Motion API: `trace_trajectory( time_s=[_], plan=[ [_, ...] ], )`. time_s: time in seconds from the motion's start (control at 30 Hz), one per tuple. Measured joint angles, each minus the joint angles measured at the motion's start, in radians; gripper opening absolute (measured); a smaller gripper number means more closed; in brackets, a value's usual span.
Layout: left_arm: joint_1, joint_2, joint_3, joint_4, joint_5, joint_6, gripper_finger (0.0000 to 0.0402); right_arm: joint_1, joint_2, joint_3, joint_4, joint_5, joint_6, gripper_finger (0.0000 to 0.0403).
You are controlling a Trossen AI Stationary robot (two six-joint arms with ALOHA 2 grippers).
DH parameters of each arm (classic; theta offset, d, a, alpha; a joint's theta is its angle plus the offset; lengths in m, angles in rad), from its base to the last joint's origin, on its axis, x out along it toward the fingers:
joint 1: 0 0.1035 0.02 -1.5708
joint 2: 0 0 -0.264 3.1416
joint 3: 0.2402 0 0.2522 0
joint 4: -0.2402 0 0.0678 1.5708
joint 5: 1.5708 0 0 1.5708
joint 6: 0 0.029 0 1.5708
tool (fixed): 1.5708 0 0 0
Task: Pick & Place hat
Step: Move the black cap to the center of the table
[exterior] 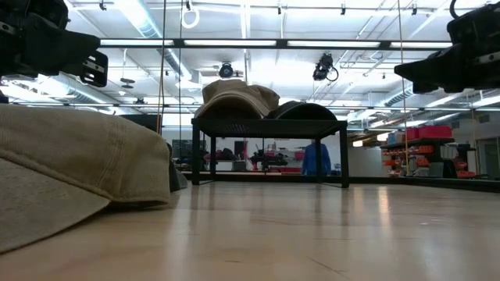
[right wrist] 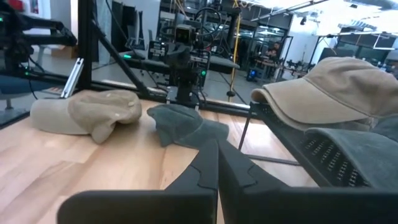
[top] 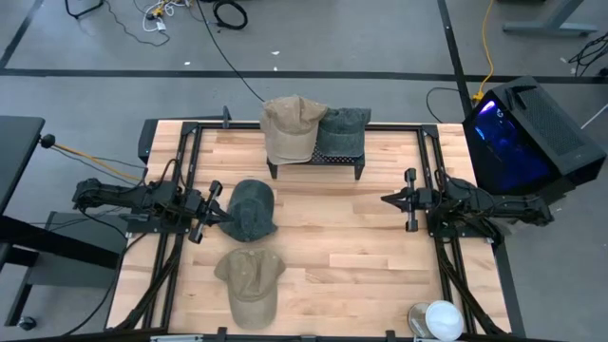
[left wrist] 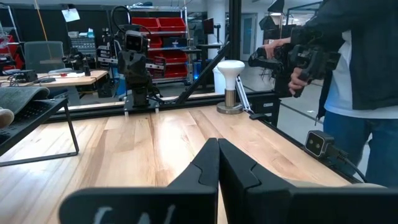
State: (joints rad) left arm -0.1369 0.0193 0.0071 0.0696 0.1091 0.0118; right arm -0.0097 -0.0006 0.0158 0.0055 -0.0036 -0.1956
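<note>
On the wooden table (top: 361, 256) we noted two hats lying loose, grey hat (top: 251, 209) by the left gripper (top: 215, 211), tan hat (top: 251, 280) nearer the front edge. Both grippers closed, empty; right gripper (top: 390, 199) waiting opposite. Fingers should open before pinching the crown. Rack (top: 316, 160) held two more, probably caps. Person stood beyond.

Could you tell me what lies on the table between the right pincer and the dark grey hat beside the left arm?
Nothing: in the high view, bare wooden table stretches from the right pincer to the dark grey hat.
</note>
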Motion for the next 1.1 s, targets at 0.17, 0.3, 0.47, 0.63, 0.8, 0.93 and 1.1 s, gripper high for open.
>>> trace_trajectory(
  time_s=[0.17,0.3,0.47,0.63,0.8,0.93,1.1],
  plan=[
    [0.0,0.0,0.0,0.0,0.0,0.0,0.0003,0.0,0.008,0.0,0.005,0.012,-0.025,0.0],
    [0.0,0.0,0.0,0.0,0.0,0.0,0.0003,0.0,0.011,0.0,0.004,0.012,-0.03,0.0011],
    [0.0,0.0,0.0,0.0,0.0,0.0,0.0003,0.0,0.011,0.0,0.004,0.013,-0.049,0.0025],
    [0.0,0.0,0.0,0.0,0.0,0.0,0.0003,0.0,0.011,0.0,0.004,0.013,-0.121,0.0028],
    [0.0,0.0,0.0,0.0,0.0,0.0,0.0003,0.0,0.011,0.0,0.004,0.014,-0.18,0.0029],
    [0.0,0.0,0.0,0.0,0.0,0.0,0.0003,0.0,0.011,0.0,0.004,0.014,-0.19,0.0029],
    [0.0,0.0,0.0,0.0,0.0,0.0,0.0003,0.0,0.011,0.0,0.004,0.014,-0.187,0.0029]
  ],
)
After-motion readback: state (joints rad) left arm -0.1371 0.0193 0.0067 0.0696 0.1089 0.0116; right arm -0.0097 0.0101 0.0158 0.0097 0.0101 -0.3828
